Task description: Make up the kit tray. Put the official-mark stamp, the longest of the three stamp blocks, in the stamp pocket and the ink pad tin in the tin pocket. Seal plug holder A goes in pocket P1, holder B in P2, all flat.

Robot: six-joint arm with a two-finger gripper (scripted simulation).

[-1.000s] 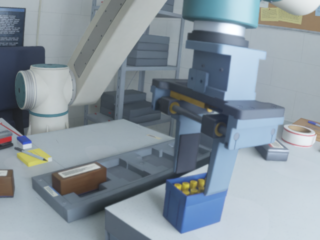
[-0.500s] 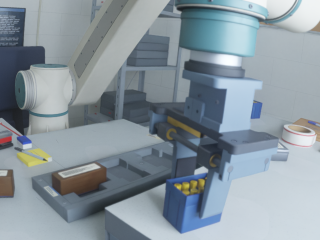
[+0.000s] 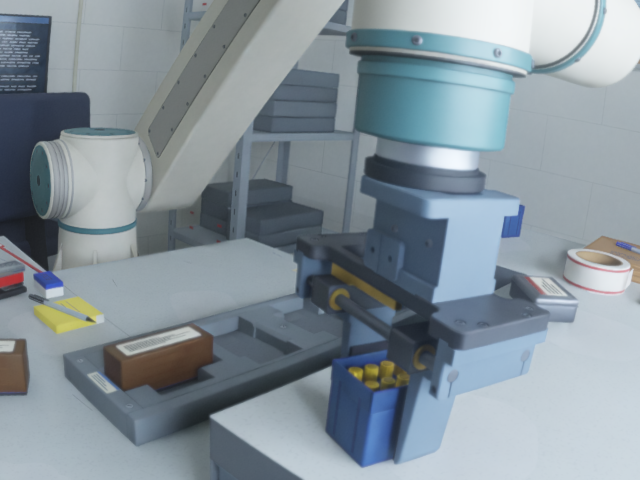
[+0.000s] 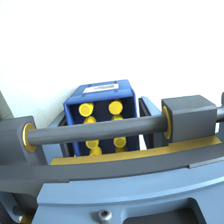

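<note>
A blue seal plug holder [image 3: 364, 408] [image 4: 100, 116] stands upright on a raised white platform, open end up, with several yellow plugs inside. I cannot read which holder it is. My gripper [image 3: 385, 413] [image 4: 104, 121] has come down around the holder with a finger on either side, and it is open and holds nothing. The grey kit tray [image 3: 207, 356] lies to the left on the lower table. A long brown stamp block [image 3: 157, 356] with a white label lies flat in the tray's near pocket. A grey tin [image 3: 550, 297] lies behind my gripper on the right.
The platform's front-left corner [image 3: 214, 421] is close beside the holder, with a drop to the lower table. Another brown block [image 3: 13, 364] sits at the far left. A tape roll [image 3: 597, 268] lies far right, and a yellow pad with pen [image 3: 67, 312] lies left.
</note>
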